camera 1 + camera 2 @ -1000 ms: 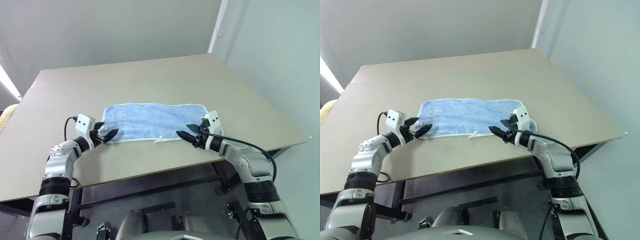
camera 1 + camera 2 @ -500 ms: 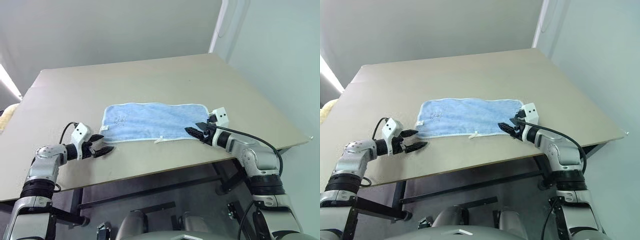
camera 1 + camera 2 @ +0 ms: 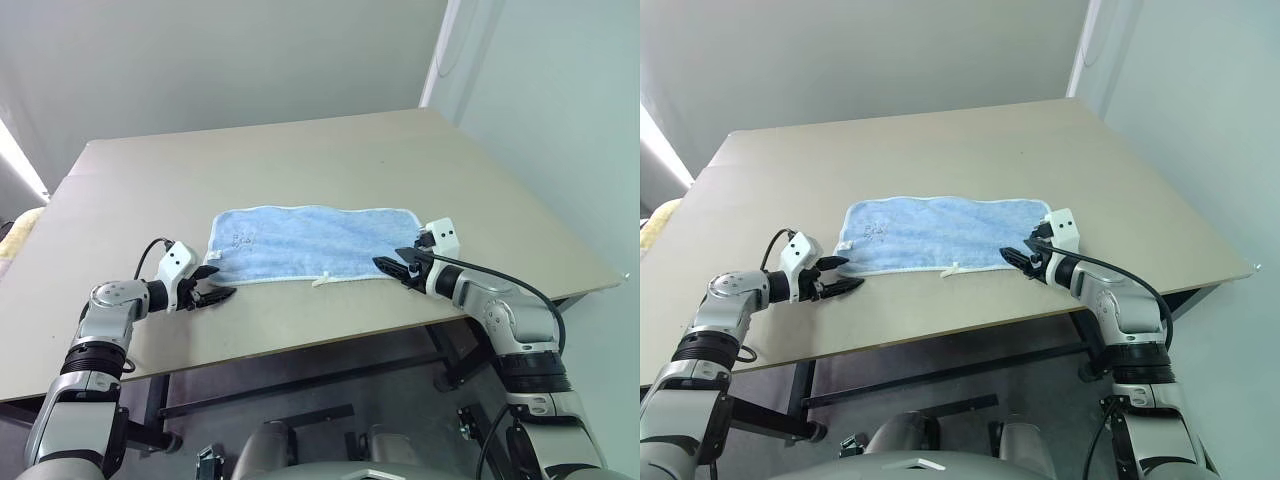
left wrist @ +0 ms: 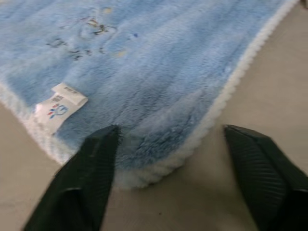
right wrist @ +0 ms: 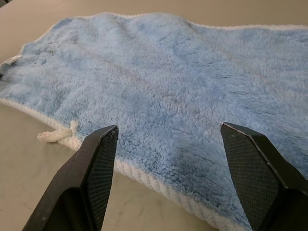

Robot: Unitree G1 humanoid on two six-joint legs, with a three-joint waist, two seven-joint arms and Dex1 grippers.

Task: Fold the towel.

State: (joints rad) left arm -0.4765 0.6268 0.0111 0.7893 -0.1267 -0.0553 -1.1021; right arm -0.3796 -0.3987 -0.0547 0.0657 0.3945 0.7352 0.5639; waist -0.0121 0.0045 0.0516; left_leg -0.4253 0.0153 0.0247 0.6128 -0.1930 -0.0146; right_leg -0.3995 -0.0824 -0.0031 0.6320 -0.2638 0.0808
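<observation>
- Towel (image 3: 310, 244): lay flat on desk (image 3: 300, 160), between both hands.
- Left hand (image 3: 212, 288): fingers apart, straddling near corner.
- Right hand (image 3: 393, 266): fingers apart at opposite near corner, nothing gripped.

Light-blue towel (image 3: 312, 242) with white hem, beige table (image 3: 300, 160), black gripper fingers (image 4: 89, 178)
</observation>
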